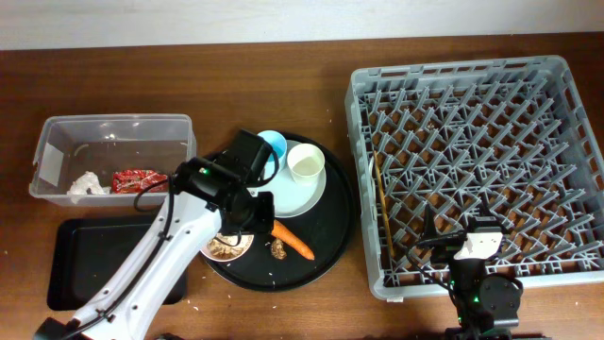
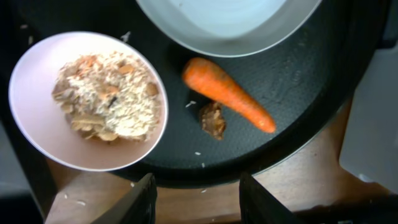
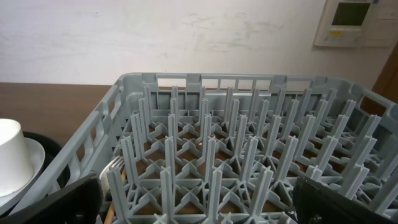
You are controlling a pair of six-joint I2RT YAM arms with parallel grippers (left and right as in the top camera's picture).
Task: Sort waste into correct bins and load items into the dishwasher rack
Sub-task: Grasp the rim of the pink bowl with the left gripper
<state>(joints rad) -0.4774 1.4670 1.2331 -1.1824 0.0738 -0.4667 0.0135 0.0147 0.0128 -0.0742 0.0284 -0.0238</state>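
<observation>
A small white bowl [image 2: 37, 124] of beige rice-like leftovers [image 2: 106, 93], an orange carrot [image 2: 227, 93] and a small brown scrap [image 2: 212, 120] lie on the round black tray [image 1: 330, 247]. The pale plate [image 1: 304, 200] carries the cream cup [image 1: 306, 164], and the light-blue cup [image 1: 275, 144] stands beside it. My left gripper [image 2: 198, 202] is open and empty above the bowl and carrot. The white napkin [image 1: 85, 185] and red wrapper [image 1: 137, 179] lie in the clear tub [image 1: 113, 132]. My right gripper [image 3: 199, 208] is open and empty at the front edge of the grey rack [image 1: 472, 161].
A flat black tray [image 1: 85, 260] lies in front of the clear tub, under my left arm. Wooden chopsticks [image 1: 382, 208] lie in the rack's left side. Rice grains are scattered on the wood near the round tray's front edge.
</observation>
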